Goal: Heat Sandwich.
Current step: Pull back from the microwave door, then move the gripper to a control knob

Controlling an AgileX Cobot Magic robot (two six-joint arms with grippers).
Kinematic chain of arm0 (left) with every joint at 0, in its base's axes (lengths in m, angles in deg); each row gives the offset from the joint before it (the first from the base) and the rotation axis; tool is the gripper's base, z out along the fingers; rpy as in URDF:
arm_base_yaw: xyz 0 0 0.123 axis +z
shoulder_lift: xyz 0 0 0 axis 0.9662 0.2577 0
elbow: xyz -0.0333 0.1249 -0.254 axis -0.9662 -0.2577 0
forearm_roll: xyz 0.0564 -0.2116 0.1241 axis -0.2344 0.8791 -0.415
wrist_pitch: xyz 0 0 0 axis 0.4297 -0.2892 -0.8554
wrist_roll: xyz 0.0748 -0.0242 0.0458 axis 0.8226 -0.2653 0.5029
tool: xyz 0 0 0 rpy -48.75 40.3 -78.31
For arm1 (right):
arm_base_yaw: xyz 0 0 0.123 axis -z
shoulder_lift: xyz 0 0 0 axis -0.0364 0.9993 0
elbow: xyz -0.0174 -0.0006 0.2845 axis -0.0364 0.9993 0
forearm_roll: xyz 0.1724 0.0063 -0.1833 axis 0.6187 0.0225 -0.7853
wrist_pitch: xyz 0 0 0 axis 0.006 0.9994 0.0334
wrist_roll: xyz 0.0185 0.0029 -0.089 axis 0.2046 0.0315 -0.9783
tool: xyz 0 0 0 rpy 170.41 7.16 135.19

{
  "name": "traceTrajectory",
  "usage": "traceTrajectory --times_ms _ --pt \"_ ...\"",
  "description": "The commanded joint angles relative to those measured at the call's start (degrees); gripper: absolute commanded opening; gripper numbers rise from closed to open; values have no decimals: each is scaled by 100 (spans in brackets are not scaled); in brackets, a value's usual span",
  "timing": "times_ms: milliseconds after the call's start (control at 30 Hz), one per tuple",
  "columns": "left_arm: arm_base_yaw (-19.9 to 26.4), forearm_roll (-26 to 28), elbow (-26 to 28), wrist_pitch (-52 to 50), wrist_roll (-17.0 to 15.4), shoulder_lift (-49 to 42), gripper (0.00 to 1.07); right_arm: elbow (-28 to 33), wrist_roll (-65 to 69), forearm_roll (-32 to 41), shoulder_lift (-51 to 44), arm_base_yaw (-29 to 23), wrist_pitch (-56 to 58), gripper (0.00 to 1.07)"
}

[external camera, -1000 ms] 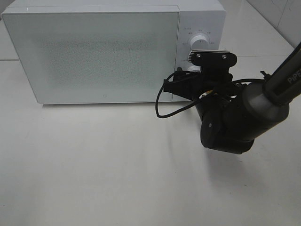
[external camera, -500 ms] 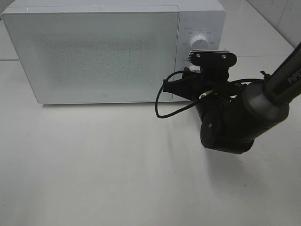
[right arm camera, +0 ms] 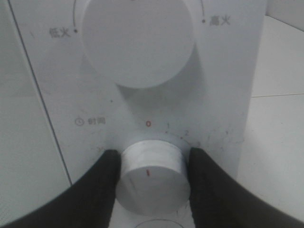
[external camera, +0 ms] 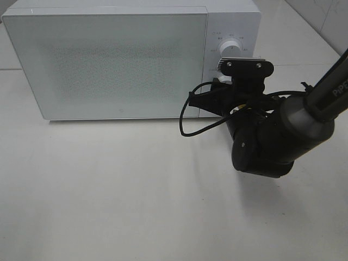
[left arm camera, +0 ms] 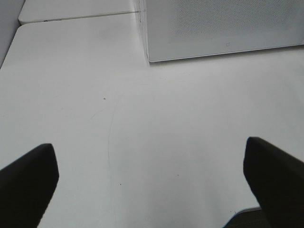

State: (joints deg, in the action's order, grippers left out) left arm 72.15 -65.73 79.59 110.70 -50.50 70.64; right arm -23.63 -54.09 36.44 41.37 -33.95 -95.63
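The sandwich is not in view. The white microwave (external camera: 119,60) stands at the back of the table with its door shut; it also shows in the left wrist view (left arm camera: 223,23). My right gripper (external camera: 220,82) is at the control panel. In the right wrist view it (right arm camera: 153,178) is shut on the lower timer dial (right arm camera: 153,164), with one black finger (right arm camera: 102,185) on each side, touching it. The dial's red mark points at the 0. My left gripper (left arm camera: 151,178) is open and empty above bare table.
The upper power dial (external camera: 231,49) sits above the timer dial and also shows in the right wrist view (right arm camera: 137,40). A black cable (external camera: 187,128) loops from the right arm over the table (external camera: 109,190) in front of the microwave.
My right gripper has shifted very slightly at the timer dial. Nothing else has moved.
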Motion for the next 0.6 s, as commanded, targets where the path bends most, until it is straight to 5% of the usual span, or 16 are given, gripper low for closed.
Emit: traceTrajectory --times_ms 33,600 --pt "17 46 -11 -69 -40 -132 100 -74 23 -69 -6 0 -23 25" --pt "17 46 -11 -69 -40 -132 100 -74 521 -201 -6 0 -63 25"
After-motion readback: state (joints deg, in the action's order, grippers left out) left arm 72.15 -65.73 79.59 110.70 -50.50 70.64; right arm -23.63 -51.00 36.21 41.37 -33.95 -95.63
